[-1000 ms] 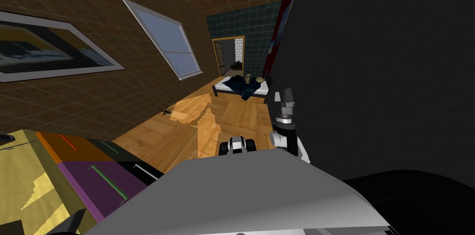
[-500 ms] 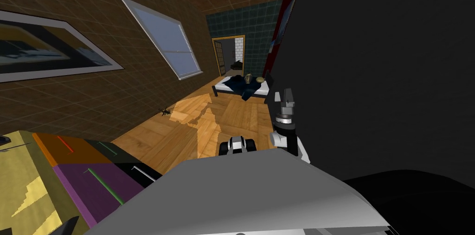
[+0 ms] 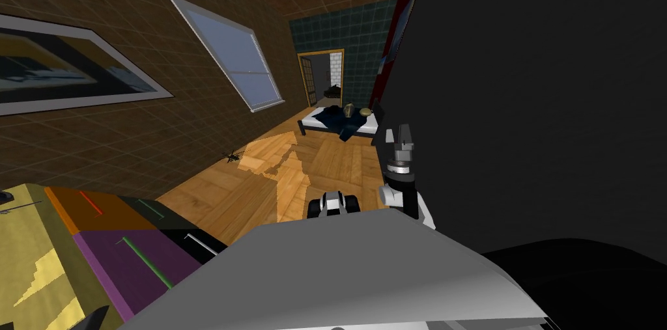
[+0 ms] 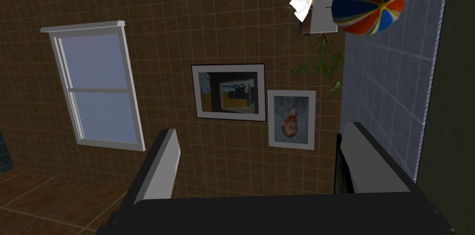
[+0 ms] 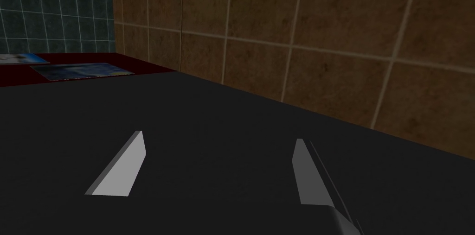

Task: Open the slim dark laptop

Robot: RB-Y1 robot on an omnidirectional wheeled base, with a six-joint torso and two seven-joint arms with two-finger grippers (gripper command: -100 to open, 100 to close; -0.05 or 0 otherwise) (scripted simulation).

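Observation:
My right gripper [image 3: 404, 132] is raised beside a large dark grey flat surface [image 3: 534, 85] on my right. In the right wrist view that gripper [image 5: 218, 137] stands open with the same dark plane [image 5: 208, 102] behind its fingers and nothing between them. The left gripper [image 3: 333, 203] is out of the head view. The left wrist view shows it [image 4: 259, 128] open and empty, facing a wall. A thin dark thing [image 3: 5, 197] lies at the picture's left edge on a yellow-topped chest [image 3: 39, 261]; I cannot tell what it is.
The chest has orange and purple drawer fronts [image 3: 124, 248] close on my left. Wooden floor [image 3: 326, 163] runs ahead to a low bed [image 3: 342, 121] with dark bedding. Beyond it is an open doorway [image 3: 322, 75]. A small dark object [image 3: 232, 157] lies by the left wall.
The head view has shifted slightly: the chest and window sit a little further left, so I have turned a touch. Both arms hold the same pose.

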